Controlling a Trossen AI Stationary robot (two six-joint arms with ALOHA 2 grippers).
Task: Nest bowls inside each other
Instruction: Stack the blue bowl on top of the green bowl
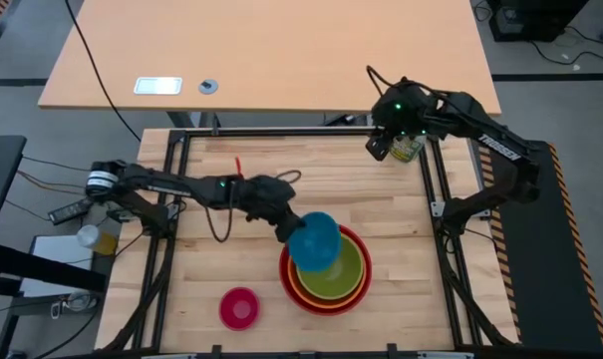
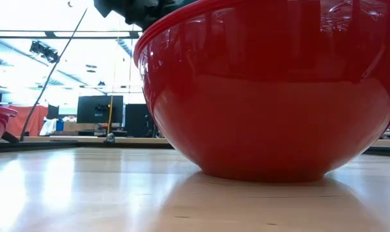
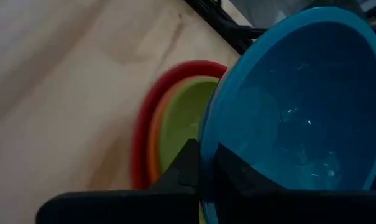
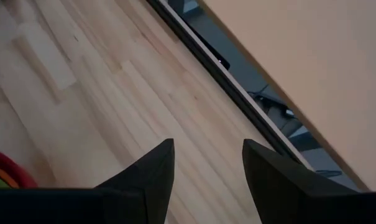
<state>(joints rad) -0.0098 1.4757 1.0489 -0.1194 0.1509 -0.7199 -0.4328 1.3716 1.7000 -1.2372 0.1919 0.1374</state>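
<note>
A red bowl (image 1: 293, 289) stands on the table right of centre, with an orange bowl (image 1: 307, 296) and an olive-green bowl (image 1: 346, 274) nested in it. The blue bowl (image 1: 314, 242) hangs tilted over the stack's far-left part, with my left gripper (image 1: 287, 227) shut on it. The small pink bowl (image 1: 239, 307) sits upright alone near the front edge. My right gripper (image 1: 379, 150) is raised over the table's far right corner, open, with nothing between its fingers (image 4: 206, 149). My left gripper pinches the blue bowl's rim (image 3: 207, 146), with one finger (image 3: 186, 167) outside the wall and the other (image 3: 240, 176) inside the hollow. The fingers come slanting down from the table's left. The bowl is lifted clear and steeply tilted above the nested bowls (image 3: 175, 124).
A black frame (image 1: 433, 189) runs round the wooden table top. A clear bottle (image 1: 88, 237) stands off the table at the left. Bare wood lies left of the stack and around the pink bowl. In the low view the red bowl (image 2: 272, 96) fills most of the picture.
</note>
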